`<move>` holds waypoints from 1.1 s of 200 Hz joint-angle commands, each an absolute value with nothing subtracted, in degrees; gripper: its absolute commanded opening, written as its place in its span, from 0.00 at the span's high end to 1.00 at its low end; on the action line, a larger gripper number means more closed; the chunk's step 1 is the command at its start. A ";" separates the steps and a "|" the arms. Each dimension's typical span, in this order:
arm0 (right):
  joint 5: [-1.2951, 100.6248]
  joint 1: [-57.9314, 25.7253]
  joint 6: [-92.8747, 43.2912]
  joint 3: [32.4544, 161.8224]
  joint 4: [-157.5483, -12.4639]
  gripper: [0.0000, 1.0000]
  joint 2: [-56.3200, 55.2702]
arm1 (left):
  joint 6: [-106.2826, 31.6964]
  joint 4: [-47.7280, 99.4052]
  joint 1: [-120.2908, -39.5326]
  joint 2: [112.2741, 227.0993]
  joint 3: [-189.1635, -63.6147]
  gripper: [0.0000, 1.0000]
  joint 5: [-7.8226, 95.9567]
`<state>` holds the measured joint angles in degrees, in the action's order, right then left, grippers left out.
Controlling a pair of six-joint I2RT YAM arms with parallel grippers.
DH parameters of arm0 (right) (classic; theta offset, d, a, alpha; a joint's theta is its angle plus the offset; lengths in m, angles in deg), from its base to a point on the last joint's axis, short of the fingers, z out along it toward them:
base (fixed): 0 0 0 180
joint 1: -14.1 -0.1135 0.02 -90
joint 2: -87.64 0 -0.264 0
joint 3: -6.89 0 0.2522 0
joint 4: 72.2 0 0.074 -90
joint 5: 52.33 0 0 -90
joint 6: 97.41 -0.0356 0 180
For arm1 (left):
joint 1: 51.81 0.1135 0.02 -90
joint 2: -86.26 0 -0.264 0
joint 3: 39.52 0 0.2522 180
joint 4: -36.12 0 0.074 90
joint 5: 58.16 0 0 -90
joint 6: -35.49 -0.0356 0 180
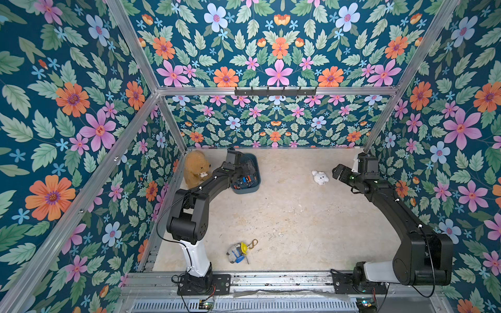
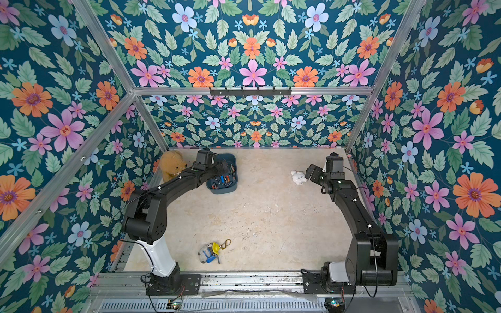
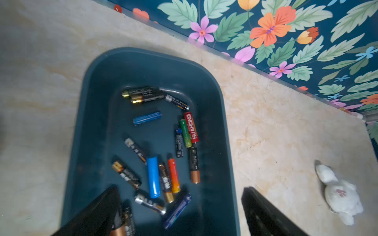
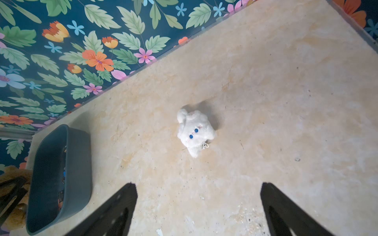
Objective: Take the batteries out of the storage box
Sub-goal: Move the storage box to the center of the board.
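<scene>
While the storage box point(image 3: 92, 106) sits at the far left of the table point(image 1: 298, 216), just beside a brown teddy bear point(image 1: 195, 169), you can see the batteries point(image 3: 153, 176) lying loose on its smooth dark-teal floor: slim cylinders in black-and-copper, blue, orange, green and red. Your left gripper point(image 3: 181, 189) hangs over the box, jaws spread wide and clamping nothing, one finger above the batteries, the other beyond the low rounded wall. Your right gripper point(image 4: 198, 185), equally wide and empty, is over the mottled beige table near a fluffy white plush point(image 4: 194, 130).
</scene>
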<state>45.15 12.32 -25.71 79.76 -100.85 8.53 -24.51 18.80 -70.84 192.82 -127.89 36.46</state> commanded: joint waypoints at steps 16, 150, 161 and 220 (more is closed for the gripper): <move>46.81 12.25 -26.23 78.92 -101.60 0.01 8.61 | -23.14 20.44 -72.50 196.23 -129.73 0.01 42.47; 46.19 12.25 -25.34 78.68 -102.49 0.01 9.76 | -23.08 11.22 -78.56 198.23 -130.63 0.00 47.25; 46.19 12.22 -25.34 78.57 -102.51 0.01 9.73 | -22.84 10.81 -79.13 198.32 -130.63 0.00 47.37; 46.10 12.20 -24.95 77.60 -102.38 0.01 10.13 | -21.75 10.19 -83.15 196.92 -130.29 0.00 47.75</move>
<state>46.55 12.27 -25.60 77.92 -102.54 9.71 -22.70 11.61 -81.88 197.63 -130.25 46.91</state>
